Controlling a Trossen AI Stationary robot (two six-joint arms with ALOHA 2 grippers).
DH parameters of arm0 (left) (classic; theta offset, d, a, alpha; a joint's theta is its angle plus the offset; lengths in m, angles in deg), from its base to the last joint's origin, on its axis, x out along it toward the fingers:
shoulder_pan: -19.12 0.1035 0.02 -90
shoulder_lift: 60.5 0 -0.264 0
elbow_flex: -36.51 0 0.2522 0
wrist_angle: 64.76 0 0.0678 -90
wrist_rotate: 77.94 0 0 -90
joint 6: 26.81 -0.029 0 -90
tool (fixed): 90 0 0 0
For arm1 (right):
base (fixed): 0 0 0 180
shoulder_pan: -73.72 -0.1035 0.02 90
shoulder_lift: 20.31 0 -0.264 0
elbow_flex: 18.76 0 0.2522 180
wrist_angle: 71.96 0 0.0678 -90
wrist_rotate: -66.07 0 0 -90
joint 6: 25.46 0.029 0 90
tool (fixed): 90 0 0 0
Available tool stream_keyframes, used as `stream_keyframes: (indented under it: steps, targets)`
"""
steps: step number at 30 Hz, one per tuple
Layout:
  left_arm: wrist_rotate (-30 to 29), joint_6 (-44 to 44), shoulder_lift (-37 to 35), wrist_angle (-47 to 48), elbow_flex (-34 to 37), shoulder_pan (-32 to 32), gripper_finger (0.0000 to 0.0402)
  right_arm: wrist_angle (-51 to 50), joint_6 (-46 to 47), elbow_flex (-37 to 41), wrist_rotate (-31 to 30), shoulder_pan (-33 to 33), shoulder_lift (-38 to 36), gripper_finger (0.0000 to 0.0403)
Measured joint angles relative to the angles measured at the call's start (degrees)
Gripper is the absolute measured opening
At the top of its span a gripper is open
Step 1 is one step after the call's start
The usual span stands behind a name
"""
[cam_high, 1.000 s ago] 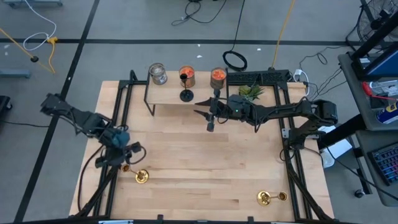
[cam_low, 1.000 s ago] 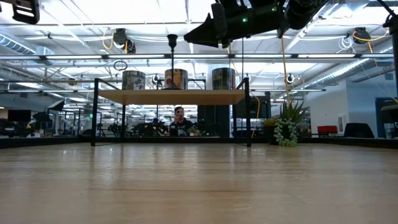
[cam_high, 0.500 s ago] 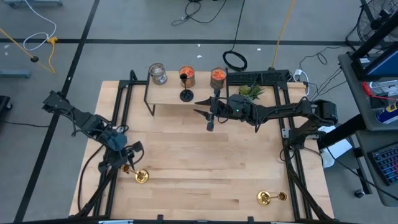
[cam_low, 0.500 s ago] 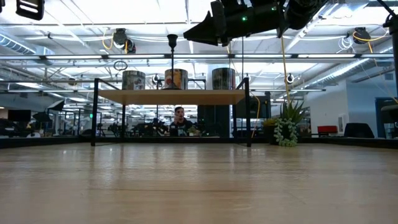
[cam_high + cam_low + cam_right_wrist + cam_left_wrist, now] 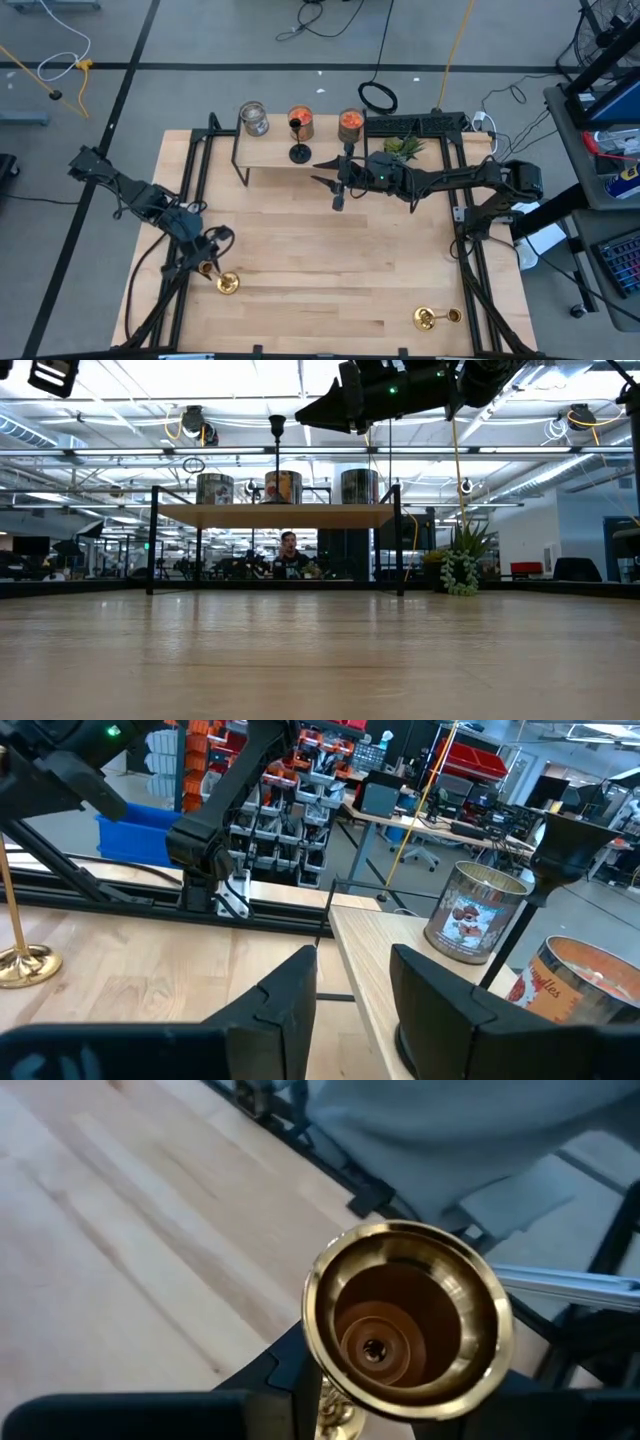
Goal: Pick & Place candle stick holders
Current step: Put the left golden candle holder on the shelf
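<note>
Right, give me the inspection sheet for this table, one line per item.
Surface: wooden table, with a raised shelf at the far edge.
Job's things: black holder upright on the shelf; left gold holder at the left hand; right gold holder upright near the right front corner.
Clutter: three jars on the shelf; plant beside it.
Hands: left hand down at the left gold holder; right hand open, hovering in front of the shelf near the black holder.
Cables: coiled cable and yellow cable on the floor behind the table.
Surroundings: open workshop; a person sits beyond the table.
</note>
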Motion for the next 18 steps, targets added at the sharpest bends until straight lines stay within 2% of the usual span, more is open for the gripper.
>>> stream_keyframes:
  steps: [10,14,18]
  targets:
    - [-5.75,-5.28,0.00,-1.85,0.00,-0.01,0.0117,0.00,0.00,0.00,0.00,0.01,0.00,0.0126]
    - [-6.21,-6.62,0.00,-2.71,0.00,0.02,0.0117,0.00,0.00,0.00,0.00,0.01,0.00,0.0126]
    - [-6.03,-6.46,0.00,-2.63,0.00,-0.01,0.0091,-0.02,0.00,0.00,-0.02,0.01,0.00,0.0126]
